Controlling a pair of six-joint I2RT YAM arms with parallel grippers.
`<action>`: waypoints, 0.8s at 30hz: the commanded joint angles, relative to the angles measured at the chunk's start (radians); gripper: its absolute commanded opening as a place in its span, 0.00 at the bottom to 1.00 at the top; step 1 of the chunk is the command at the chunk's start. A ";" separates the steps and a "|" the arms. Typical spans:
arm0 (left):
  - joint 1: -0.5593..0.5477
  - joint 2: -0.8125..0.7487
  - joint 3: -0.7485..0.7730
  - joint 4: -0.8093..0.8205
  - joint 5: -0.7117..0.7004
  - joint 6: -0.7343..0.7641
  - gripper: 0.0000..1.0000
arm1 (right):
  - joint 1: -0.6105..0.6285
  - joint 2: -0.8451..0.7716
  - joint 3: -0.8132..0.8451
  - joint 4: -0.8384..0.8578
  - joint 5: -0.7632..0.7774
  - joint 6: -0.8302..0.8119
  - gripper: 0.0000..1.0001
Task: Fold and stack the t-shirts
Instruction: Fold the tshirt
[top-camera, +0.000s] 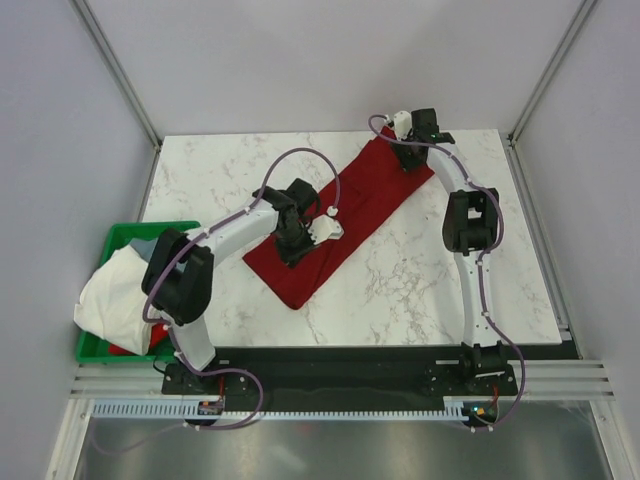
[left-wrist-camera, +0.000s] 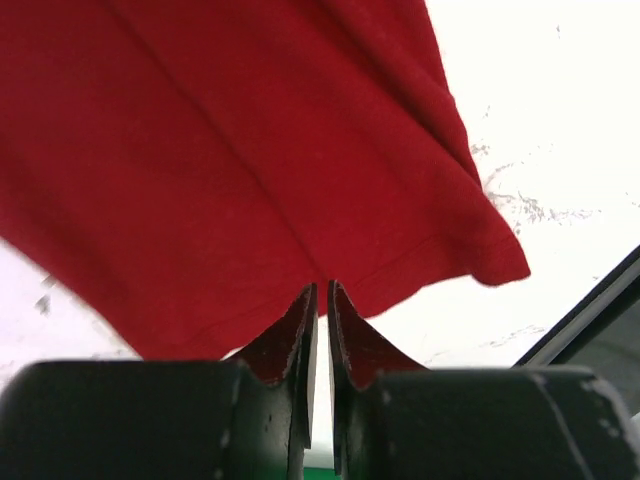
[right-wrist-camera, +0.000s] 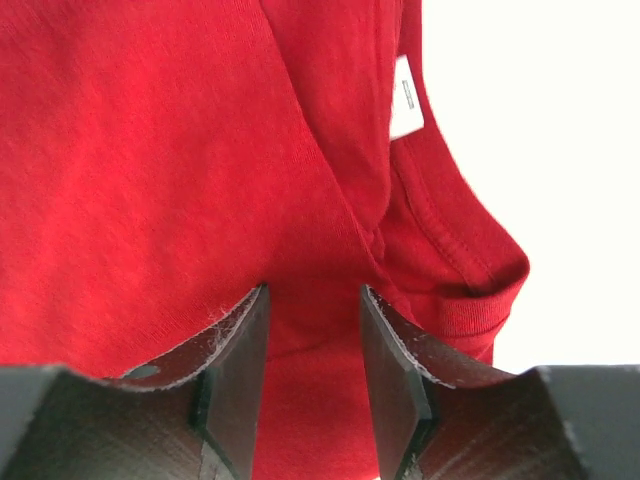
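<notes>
The dark red t-shirt is lying on the counter as a long narrow strip with its sides turned in, running slantwise from the left fingers up to the right fingers. Its hem is sitting right at the tips of the left fingers, with the strip's corner off to their right and bare counter beyond it. Those fingers are standing nearly together, with only a thin slit showing between them; I cannot tell whether they are nipping the hem edge.

At the other end, the collar and its small white neck label are lying just ahead and to the right of the right fingers. These are standing moderately apart with smooth cloth running under and between them, gripping nothing as far as can be seen.

Each arm is taking one end, probably to keep the strip straight so that one end can be carried over the other for the next fold. Far to the left of the left fingers, a white t-shirt is spilling over the green bin, seemingly waiting its turn, with grey and red cloth peeking out beside it.
</notes>
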 joint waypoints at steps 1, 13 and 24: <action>-0.002 -0.099 0.010 -0.027 -0.061 -0.028 0.15 | 0.012 -0.044 0.036 0.074 0.056 0.048 0.49; -0.028 -0.053 -0.102 0.059 0.009 0.014 0.06 | -0.022 -0.434 -0.421 0.121 -0.089 0.158 0.49; -0.031 0.079 -0.202 0.163 0.004 0.027 0.06 | -0.021 -0.322 -0.437 0.098 -0.111 0.182 0.48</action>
